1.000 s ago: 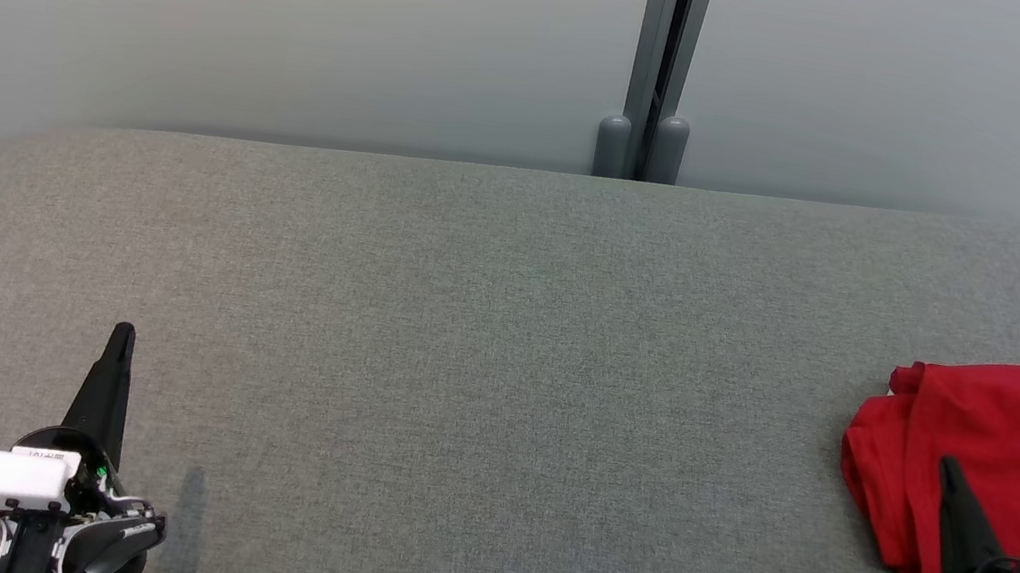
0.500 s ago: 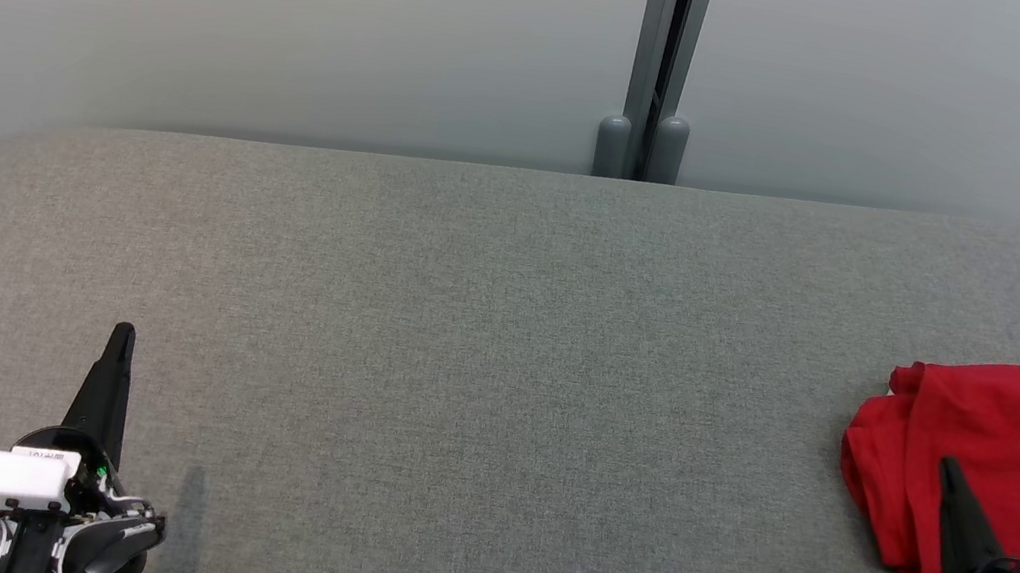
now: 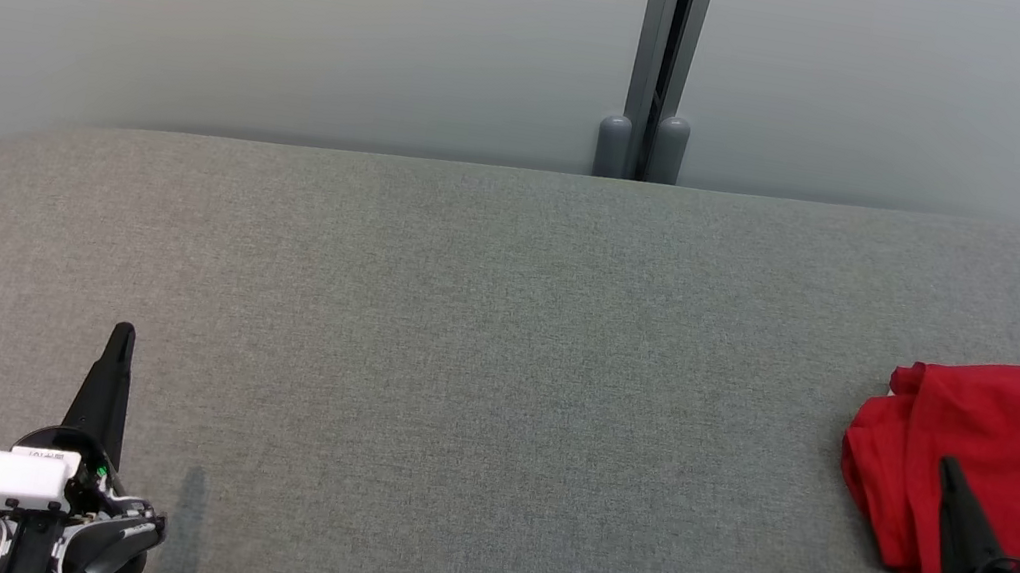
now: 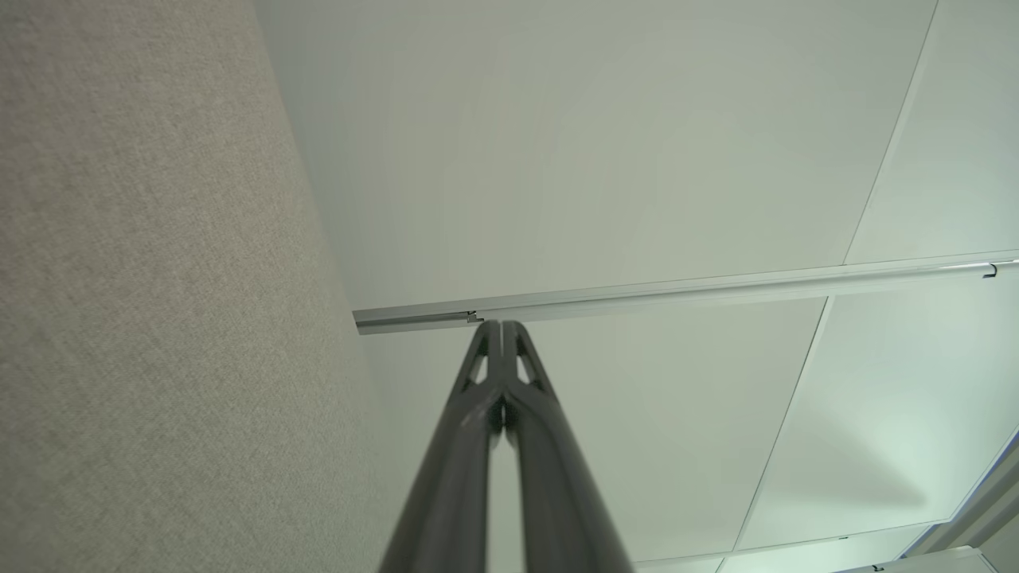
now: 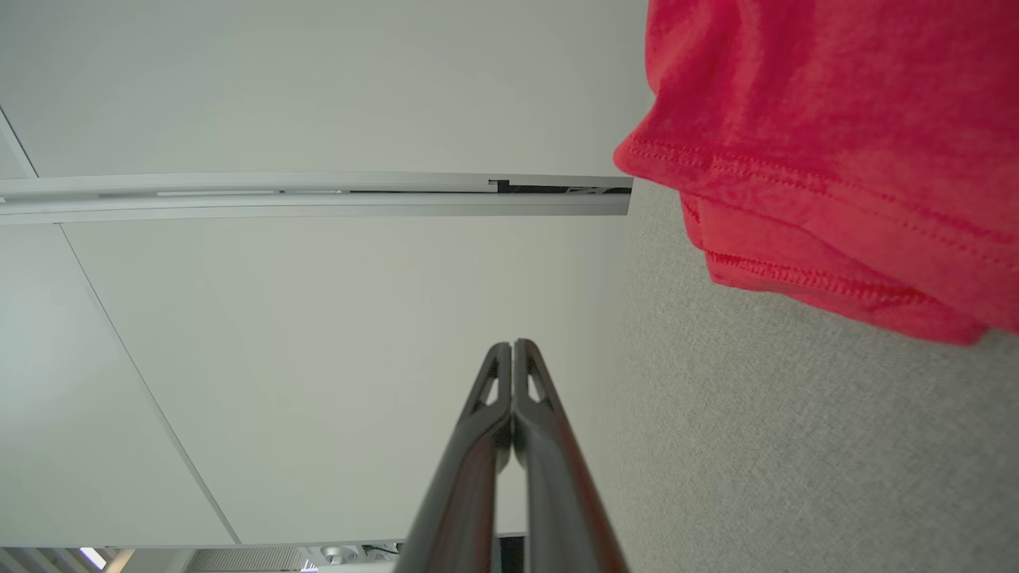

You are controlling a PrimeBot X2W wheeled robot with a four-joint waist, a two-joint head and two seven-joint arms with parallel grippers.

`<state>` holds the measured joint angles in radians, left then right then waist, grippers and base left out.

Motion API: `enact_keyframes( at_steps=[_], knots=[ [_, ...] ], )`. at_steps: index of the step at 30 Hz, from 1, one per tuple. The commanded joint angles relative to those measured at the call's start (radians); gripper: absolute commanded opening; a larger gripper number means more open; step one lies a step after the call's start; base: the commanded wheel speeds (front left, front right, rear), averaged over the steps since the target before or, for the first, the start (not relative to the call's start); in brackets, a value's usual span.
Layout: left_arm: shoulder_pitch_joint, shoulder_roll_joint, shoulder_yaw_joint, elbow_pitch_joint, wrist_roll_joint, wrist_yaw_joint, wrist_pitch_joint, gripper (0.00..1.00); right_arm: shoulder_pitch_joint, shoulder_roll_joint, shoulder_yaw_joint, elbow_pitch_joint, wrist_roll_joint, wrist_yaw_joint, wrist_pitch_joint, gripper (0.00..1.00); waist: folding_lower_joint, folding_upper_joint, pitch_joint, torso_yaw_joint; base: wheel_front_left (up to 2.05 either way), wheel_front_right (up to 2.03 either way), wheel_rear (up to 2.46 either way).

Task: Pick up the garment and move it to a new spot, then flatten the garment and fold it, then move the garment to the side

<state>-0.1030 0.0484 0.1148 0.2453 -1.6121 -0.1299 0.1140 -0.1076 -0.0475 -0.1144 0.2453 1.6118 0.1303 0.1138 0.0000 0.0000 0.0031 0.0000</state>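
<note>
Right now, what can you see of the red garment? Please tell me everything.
The red garment looks like soft knit cloth, lying folded in loose layers at the right edge of the grey fabric top, partly cut off by the picture. A black and white print shows at its far right, a white strip near its lower edge. Stitched hems run along its overlapping folds. It rests on the top; the shut right hand is beside it, not touching.

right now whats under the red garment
The red garment lies folded directly on the grey padded surface; in the right wrist view its stitched hems rest on that fabric. Whatever might sit beneath the folds is covered, so it cannot be told.
</note>
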Motion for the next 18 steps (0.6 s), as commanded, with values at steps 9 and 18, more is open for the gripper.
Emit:
enact_keyframes(
  at_steps=[9,18],
  knots=[
    [-0.013,0.002,0.003,0.001,-0.001,-0.003,0.004,0.0,-0.005,-0.004,-0.002,0.002,0.001,0.001,0.002,0.0,0.0,0.0,0.0,0.0,0.0,0.0,0.0],
    [-0.013,0.002,0.003,0.001,-0.001,-0.003,0.004,0.0,-0.005,-0.004,-0.002,0.002,0.001,0.001,0.002,0.0,0.0,0.0,0.0,0.0,0.0,0.0,0.0]
  ],
)
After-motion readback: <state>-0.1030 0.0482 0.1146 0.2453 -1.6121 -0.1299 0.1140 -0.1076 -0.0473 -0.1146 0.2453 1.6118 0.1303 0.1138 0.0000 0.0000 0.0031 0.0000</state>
